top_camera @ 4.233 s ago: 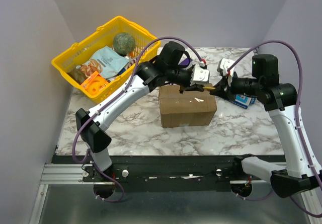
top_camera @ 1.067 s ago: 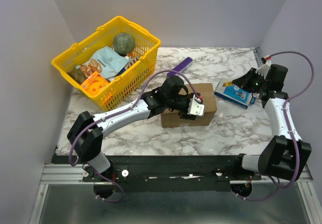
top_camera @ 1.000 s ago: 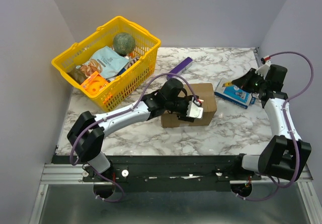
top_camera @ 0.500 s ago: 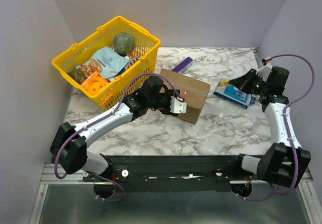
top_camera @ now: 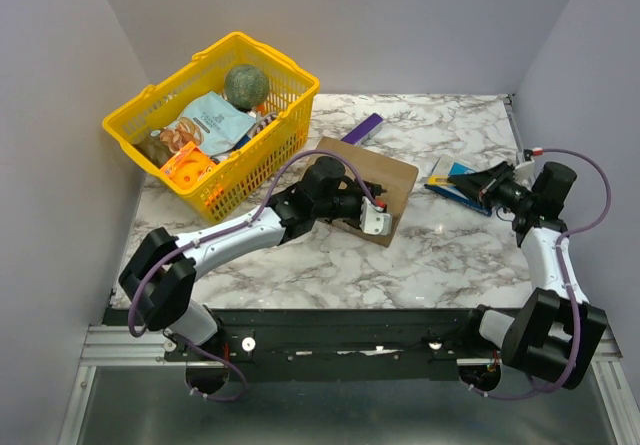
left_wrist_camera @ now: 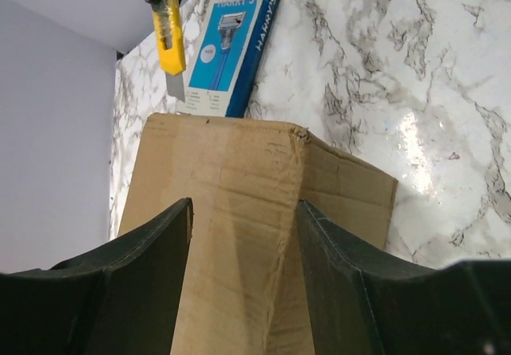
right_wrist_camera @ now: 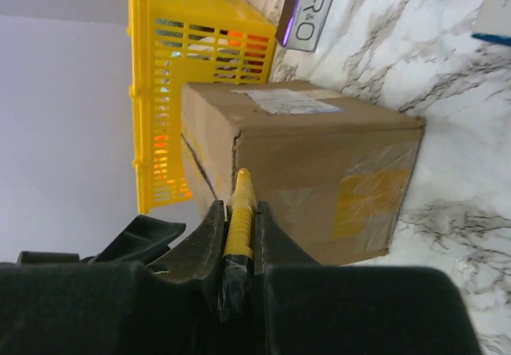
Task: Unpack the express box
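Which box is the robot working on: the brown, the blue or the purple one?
The brown express box: the left end effector is part open over its edge, and it sits tilted. The blue razor box and slim purple box lie flat on the table, ungripped.

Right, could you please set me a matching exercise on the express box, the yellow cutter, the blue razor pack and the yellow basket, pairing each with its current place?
1. express box
2. yellow cutter
3. blue razor pack
4. yellow basket

A. lying flat on the marble table
B. clamped in the right tool
C. at the table's far left corner
D. tilted, under the open left tool

Pairs: 1-D, 2-B, 3-A, 4-C.
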`<state>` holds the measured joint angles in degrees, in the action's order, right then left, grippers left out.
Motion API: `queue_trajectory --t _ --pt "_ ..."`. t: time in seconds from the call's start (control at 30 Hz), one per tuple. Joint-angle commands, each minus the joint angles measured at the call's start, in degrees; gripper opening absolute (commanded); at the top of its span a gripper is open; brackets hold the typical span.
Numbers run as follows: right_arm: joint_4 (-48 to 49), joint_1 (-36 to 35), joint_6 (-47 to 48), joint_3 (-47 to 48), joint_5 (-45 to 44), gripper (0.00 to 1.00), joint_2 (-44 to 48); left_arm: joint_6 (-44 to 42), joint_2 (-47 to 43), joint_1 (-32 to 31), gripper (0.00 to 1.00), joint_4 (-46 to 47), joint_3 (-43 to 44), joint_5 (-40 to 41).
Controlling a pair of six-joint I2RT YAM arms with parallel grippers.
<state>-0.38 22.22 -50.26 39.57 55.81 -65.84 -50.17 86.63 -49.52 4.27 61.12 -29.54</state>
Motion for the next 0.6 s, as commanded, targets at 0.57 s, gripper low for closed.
queue_trajectory --t 0.57 --pt "19.27 2.04 -11.96 -6.43 3.95 0.01 -1.65 -0.28 4.34 -1.81 0.57 6.62 0.93 0.62"
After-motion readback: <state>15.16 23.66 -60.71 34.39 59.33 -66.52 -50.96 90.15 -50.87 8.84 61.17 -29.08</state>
